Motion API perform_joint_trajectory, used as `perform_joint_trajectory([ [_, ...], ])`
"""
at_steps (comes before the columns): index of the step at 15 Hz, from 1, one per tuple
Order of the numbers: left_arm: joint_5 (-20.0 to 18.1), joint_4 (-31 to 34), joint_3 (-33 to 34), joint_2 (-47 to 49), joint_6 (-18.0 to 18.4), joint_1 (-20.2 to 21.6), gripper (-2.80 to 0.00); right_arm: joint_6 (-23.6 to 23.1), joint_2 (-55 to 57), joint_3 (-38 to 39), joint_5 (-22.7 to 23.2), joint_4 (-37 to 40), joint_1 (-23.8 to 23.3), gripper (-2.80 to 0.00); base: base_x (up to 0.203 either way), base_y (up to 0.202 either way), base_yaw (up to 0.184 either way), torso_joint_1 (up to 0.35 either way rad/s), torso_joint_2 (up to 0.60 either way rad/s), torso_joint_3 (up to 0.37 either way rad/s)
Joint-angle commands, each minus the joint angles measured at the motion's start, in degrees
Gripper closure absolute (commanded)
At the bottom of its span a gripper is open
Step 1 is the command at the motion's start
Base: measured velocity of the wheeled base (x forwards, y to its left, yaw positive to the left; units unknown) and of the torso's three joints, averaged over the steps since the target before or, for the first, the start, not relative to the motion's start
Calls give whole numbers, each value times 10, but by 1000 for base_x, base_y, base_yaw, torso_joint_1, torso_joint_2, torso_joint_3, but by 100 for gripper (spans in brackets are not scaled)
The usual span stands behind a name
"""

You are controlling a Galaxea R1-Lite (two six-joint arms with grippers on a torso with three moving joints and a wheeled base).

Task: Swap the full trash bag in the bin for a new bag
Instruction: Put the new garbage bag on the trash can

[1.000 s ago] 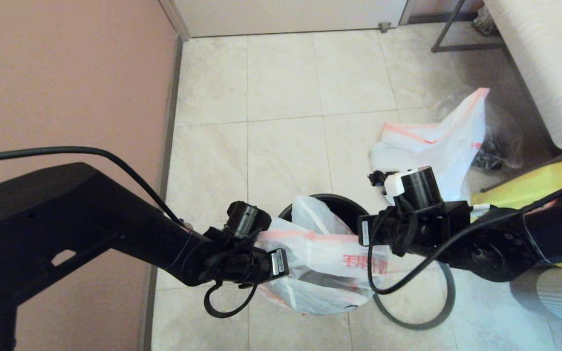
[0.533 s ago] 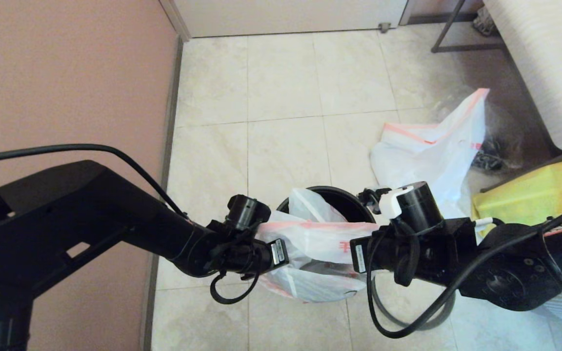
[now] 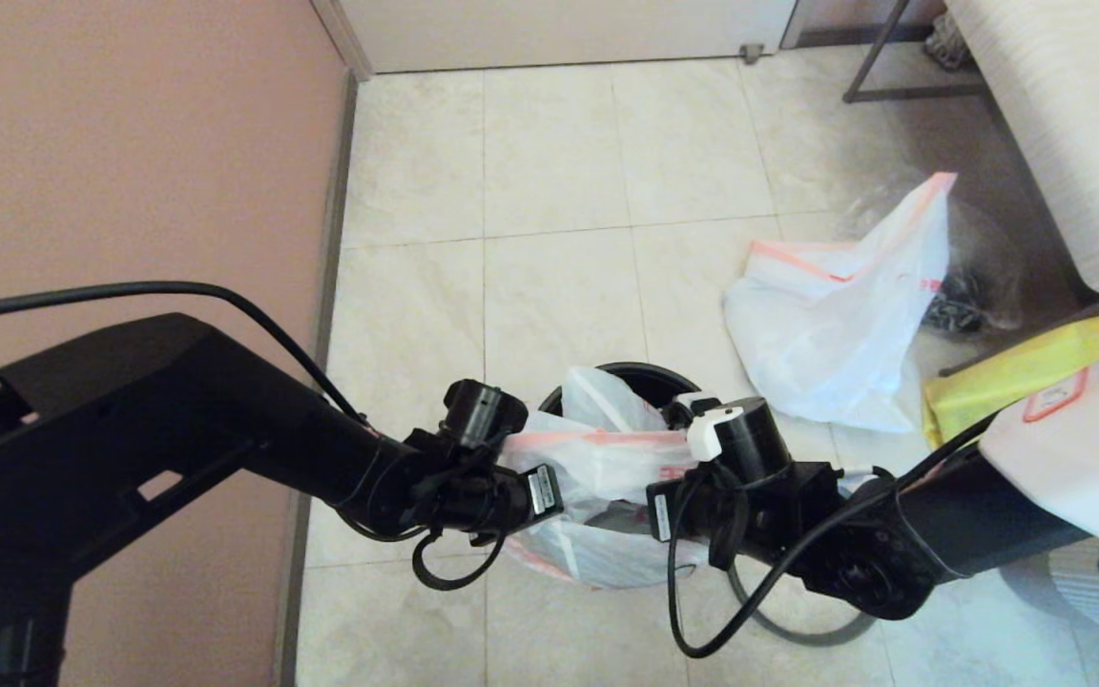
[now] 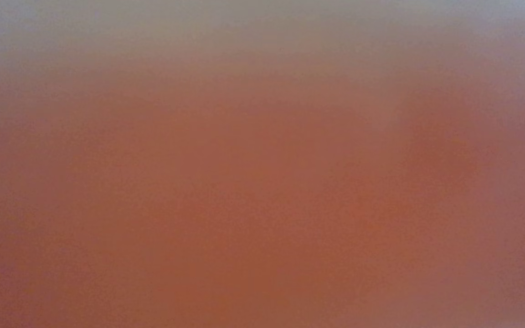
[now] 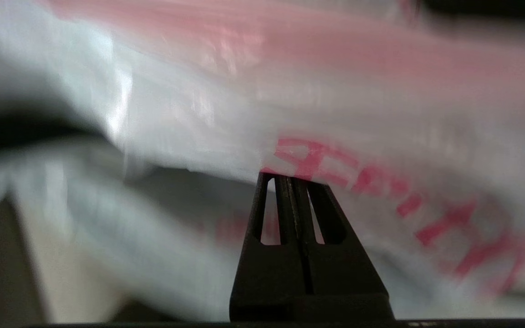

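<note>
Tiled floor [image 3: 559,162] lies open beyond bin [image 3: 650,377].

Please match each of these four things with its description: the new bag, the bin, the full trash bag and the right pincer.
Things:
1. new bag
2. bin
3. full trash bag
4. right pincer

Descriptions:
A. black, beneath the stretched plastic
B. lying on the floor, to the robot's right
C. shut on thin plastic
D. white with red characters, held above the bin

Pairs: 1-D, 2-A, 3-B, 4-C.
</note>
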Motion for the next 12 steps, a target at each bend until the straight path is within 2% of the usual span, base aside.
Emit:
perform_joint_trajectory([
  [1, 0, 0, 1, 0, -2, 2, 0, -10, 43, -7, -19, -76, -4, 0, 0, 0, 0, 0, 0, 0],
  [4, -1, -1, 1, 1, -2, 2, 0, -34, 47, -5, -55, -177, -12, 0, 0, 0, 0, 0, 0, 0],
  [6, -1, 0, 4, 1, -2, 1, 0, -35, 35, -11, -71, -185, -18, 0, 0, 0, 0, 0, 0, 0],
  [12, -1, -1, 8, 10, 0, -1, 0, -34, -6, -36, -72, -186, -36, 0, 0, 0, 0, 0, 0, 0],
])
